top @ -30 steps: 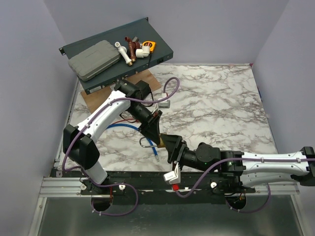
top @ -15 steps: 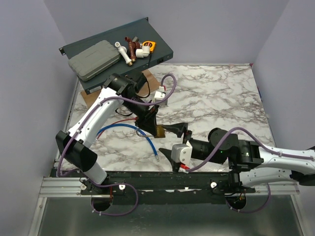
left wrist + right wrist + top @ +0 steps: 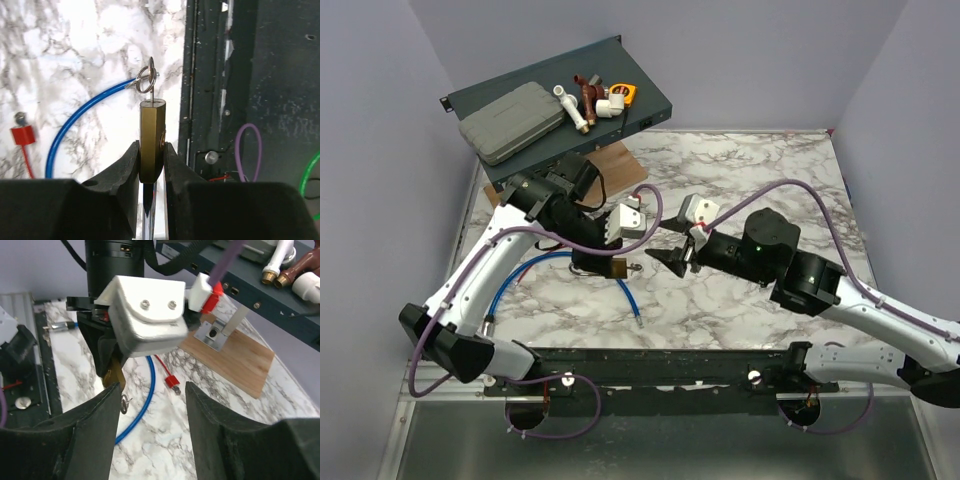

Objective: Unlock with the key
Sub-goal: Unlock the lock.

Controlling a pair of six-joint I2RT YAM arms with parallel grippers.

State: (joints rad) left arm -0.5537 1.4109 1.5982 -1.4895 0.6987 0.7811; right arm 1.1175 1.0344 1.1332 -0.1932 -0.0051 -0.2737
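My left gripper [image 3: 151,150] is shut on the brass padlock [image 3: 151,132], pinching its body edge-on above the marble table [image 3: 780,200]. The small silver key [image 3: 148,98] sticks out of the padlock's far end, with its wire ring [image 3: 145,80] hanging from it. From above, the padlock [image 3: 616,268] sits in the left gripper [image 3: 602,263] with the key [image 3: 633,267] pointing right. My right gripper [image 3: 672,262] hovers open a short way right of the key, holding nothing. In the right wrist view the padlock [image 3: 114,374] and key ring [image 3: 124,403] show beside the left finger of the right gripper [image 3: 152,387].
A blue cable [image 3: 628,298] and a red lead with a red connector [image 3: 172,381] lie on the marble under the padlock. A wooden board [image 3: 620,168] lies behind. The dark rack panel [image 3: 650,112] at the back left carries a grey case [image 3: 510,122] and pipe fittings [image 3: 585,105].
The right gripper has moved away from the padlock's key end, swung up off the near edge and now hovers open to its right. The left gripper has carried the padlock slightly left.
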